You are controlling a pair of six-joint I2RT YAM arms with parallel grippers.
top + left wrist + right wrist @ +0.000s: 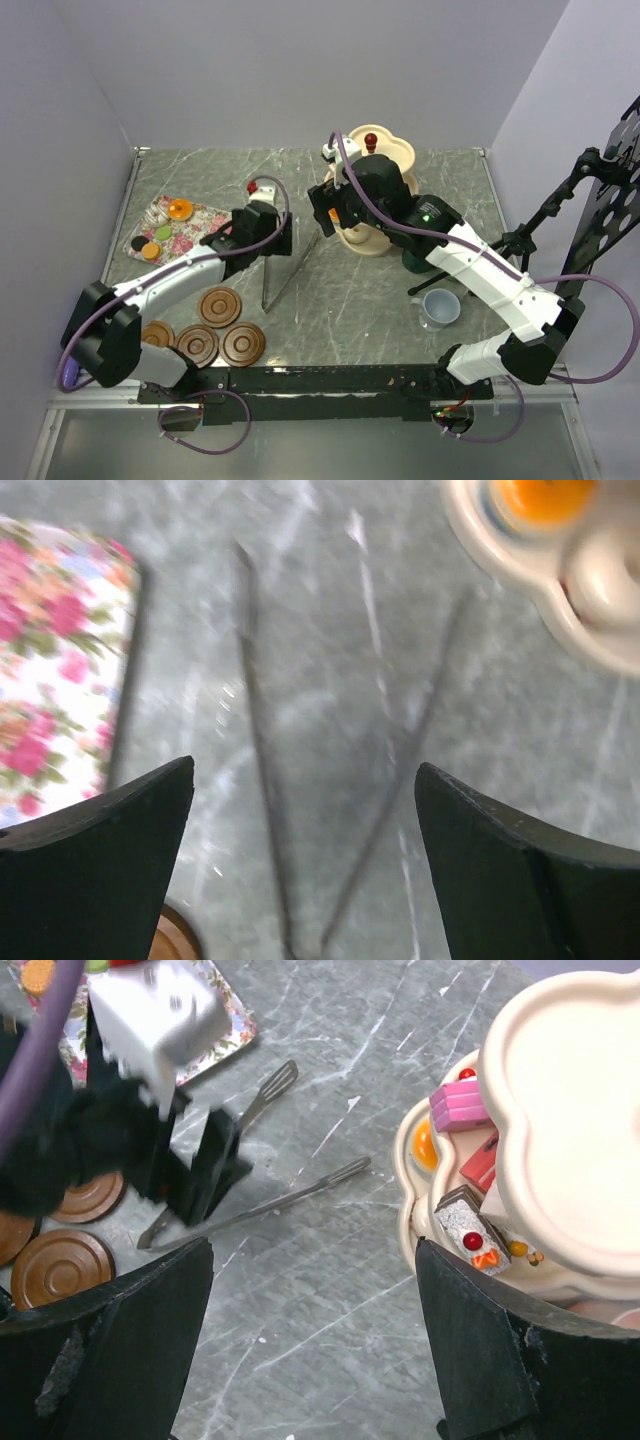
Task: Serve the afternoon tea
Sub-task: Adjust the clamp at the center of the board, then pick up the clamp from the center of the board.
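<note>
Already some cakes [465, 1225] sit on the stand [560, 1090]; others wait on the tray [205, 215]. The saucers [220, 307] have no mugs [440, 307] yet. The left hand [305, 770] and right hand [312, 1250] are wide and empty.

Table [380, 300]: grey marble-look, smooth w/ slight sheen. Tongs [293, 268]: thin shiny metal. Saucers [220, 307]: brown, wood-look. Stand [395, 152]: cream, glossy.

My left arm [175, 277] and right arm [482, 273] look alike: glossy white shells over black joints, with purple cables [598, 279] looping off the bases. A small green light [425, 212] glows on the right one. The jaws are matte black wedges.
</note>
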